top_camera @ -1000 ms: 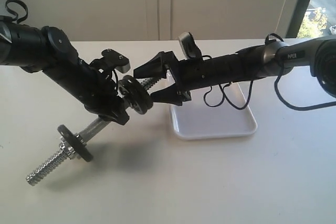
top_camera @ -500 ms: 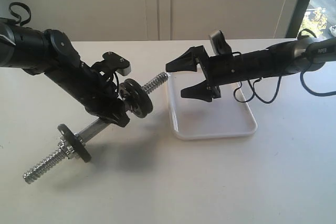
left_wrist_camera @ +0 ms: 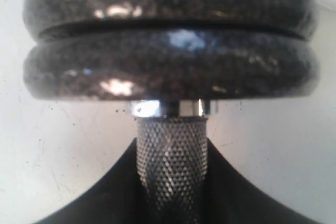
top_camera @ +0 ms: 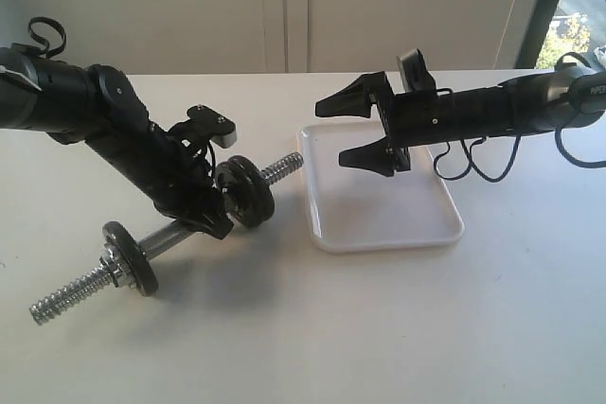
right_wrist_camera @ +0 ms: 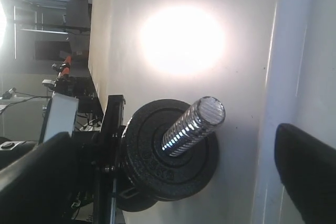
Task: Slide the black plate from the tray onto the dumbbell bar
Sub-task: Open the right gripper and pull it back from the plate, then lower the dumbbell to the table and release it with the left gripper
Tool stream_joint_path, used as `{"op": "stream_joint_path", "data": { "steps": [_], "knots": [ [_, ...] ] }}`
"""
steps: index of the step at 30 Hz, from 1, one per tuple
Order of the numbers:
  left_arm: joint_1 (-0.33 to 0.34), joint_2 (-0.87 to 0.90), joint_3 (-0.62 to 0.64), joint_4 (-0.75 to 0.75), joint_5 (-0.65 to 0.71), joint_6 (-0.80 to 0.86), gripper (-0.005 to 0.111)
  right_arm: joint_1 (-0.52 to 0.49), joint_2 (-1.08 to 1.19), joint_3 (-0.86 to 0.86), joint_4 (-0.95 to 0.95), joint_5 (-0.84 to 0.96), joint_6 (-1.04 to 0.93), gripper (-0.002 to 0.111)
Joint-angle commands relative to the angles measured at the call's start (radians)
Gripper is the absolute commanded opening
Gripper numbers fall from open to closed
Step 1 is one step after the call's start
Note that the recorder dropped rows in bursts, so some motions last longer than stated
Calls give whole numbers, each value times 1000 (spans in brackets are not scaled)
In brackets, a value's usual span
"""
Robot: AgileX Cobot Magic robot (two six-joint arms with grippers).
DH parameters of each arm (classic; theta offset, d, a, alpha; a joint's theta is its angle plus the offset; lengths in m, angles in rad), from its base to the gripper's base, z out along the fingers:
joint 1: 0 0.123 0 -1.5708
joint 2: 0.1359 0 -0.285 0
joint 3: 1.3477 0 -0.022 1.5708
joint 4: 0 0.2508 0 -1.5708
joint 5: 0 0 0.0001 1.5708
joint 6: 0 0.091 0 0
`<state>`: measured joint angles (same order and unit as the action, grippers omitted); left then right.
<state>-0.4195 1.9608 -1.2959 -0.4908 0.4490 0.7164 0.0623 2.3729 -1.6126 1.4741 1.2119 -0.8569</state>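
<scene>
Now the black plate (top_camera: 258, 198) sits on the dumbbell bar (top_camera: 169, 234), tight against a second disc (left_wrist_camera: 168, 69) just beside the left gripper (top_camera: 210, 215), which clamps the bar's knurled middle and holds it level. The right gripper (top_camera: 331, 131) hangs over the tray (top_camera: 388, 241), jaws spread wide and empty.

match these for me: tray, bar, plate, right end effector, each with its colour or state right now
Things:
1 tray
2 bar
3 plate
4 right end effector

States:
a open, holding nothing
b threaded onto the bar, against a like disc
c chrome, held level by the left end effector
d white, low rim

Pairs: 1-d, 2-c, 3-b, 4-a
</scene>
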Motion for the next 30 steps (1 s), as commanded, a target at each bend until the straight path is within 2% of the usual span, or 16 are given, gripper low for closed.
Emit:
{"op": "stream_joint_path", "data": {
  "steps": [1, 7, 10, 13, 19, 26, 30],
  "knots": [
    [-2, -48, -20, -76, -14, -2, 8, -7, -10, -3, 16, 9, -1, 95],
    [-2, -48, -20, -67, 1, -2, 57, -7, -10, -3, 18, 9, -1, 95],
    [-2, -48, -20, -47, -10, -2, 70, -7, -10, -3, 18, 9, -1, 95],
    [-2, -48, -20, -47, -6, -2, 74, -7, -10, -3, 18, 9, -1, 93],
    [-2, -62, -20, -32, 15, -6, 74, -7, -21, -3, 10, 9, -1, 88],
    [0, -139, -20, 80, 45, -115, 74, -7, -99, -3, -43, 9, 5, 88],
    [0, -203, -20, 82, 89, -161, 68, -7, -169, -3, -133, 9, 45, 84]
  ]
}}
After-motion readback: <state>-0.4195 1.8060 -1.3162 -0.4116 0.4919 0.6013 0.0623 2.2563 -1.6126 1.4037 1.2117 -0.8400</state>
